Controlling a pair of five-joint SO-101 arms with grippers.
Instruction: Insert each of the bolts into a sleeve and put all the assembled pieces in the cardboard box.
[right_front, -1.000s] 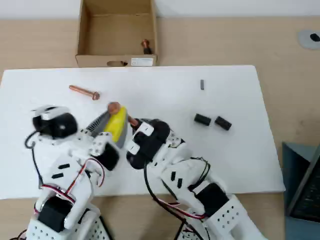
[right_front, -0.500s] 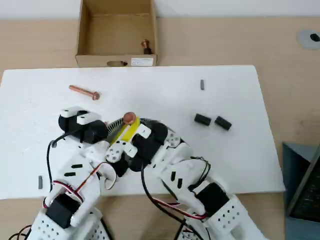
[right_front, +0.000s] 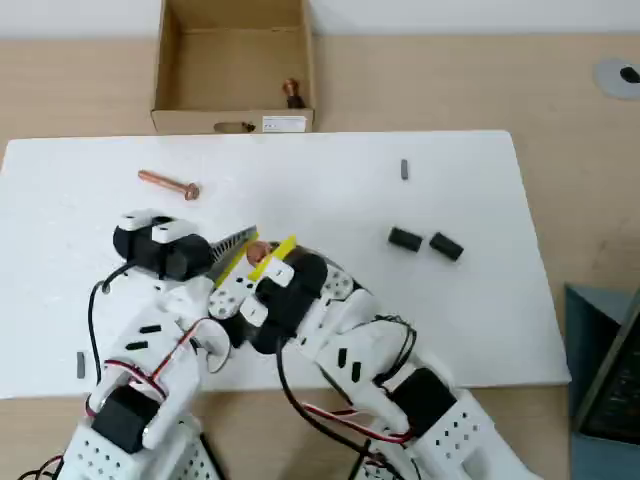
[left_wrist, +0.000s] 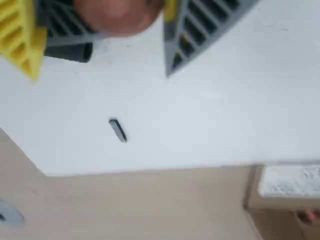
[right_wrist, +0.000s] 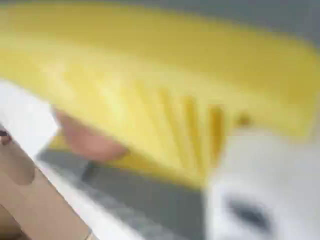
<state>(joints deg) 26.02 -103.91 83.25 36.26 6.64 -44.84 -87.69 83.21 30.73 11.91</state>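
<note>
Two arms meet over the white counter (right_front: 450, 330), where the left pincer (right_front: 238, 252) and the right pincer (right_front: 272, 256) crowd around one copper bolt (right_front: 258, 251); we cannot tell whether either grips it. A second bolt (right_front: 168, 183) lies loose nearer the cardboard box (right_front: 232, 121), which holds a copper piece (right_front: 291, 92) in one corner. A black sleeve (right_front: 405, 239) rests just beside another sleeve (right_front: 446, 246), well apart from the arms.
</note>
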